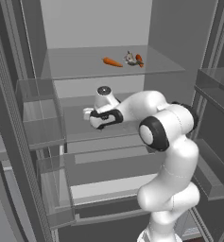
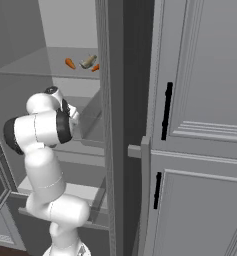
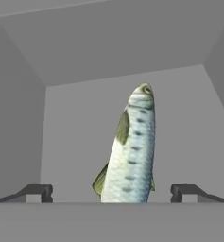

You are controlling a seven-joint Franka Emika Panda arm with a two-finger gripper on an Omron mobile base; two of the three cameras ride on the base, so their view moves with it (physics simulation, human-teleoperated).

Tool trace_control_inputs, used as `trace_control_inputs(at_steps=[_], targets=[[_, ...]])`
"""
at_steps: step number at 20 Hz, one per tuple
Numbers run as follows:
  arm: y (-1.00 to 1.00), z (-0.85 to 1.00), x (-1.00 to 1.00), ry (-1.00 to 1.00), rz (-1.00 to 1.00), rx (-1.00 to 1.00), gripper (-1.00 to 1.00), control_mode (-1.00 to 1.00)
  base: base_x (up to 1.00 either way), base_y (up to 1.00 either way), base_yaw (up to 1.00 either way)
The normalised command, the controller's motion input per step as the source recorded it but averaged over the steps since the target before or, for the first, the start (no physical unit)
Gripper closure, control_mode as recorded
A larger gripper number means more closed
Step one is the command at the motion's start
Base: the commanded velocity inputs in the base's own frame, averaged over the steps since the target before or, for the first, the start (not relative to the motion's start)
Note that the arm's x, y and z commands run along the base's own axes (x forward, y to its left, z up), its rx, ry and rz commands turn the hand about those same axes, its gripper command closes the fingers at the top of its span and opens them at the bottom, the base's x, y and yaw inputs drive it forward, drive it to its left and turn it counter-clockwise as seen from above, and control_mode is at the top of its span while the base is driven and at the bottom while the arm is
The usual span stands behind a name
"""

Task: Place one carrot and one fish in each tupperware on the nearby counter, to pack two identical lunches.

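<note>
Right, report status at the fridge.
Gripper open, holding nothing. Fish lies between the tips, ungrasped. Two carrots and another fish on the shelf above. Nothing blocking.

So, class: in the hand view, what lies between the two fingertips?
A fish lies lengthwise between the open jaws' fingertips, on the bare grey shelf floor; nothing else.

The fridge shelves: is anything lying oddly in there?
Nothing spilled or broken. A carrot, a fish and another carrot lie loose on the upper shelf, and a second fish lies between the open gripper fingers.
</note>
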Motion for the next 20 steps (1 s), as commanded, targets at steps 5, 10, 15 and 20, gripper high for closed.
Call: trace_control_inputs(at_steps=[5,10,15,20], targets=[[0.08,-0.60,0.28,0.00,0.00,-0.02,1.00,-1.00,0.00,0.00,0.00],[-0.04,-0.20,0.08,0.00,0.00,0.00,1.00,-1.00,0.00,0.00,0.00],[-0.05,0.00,-0.08,0.00,0.00,0.00,1.00,-1.00,0.00,0.00,0.00],[-0.58,0.48,-0.98,-0.16,0.00,0.04,1.00,-1.00,0.00,0.00,0.00]])
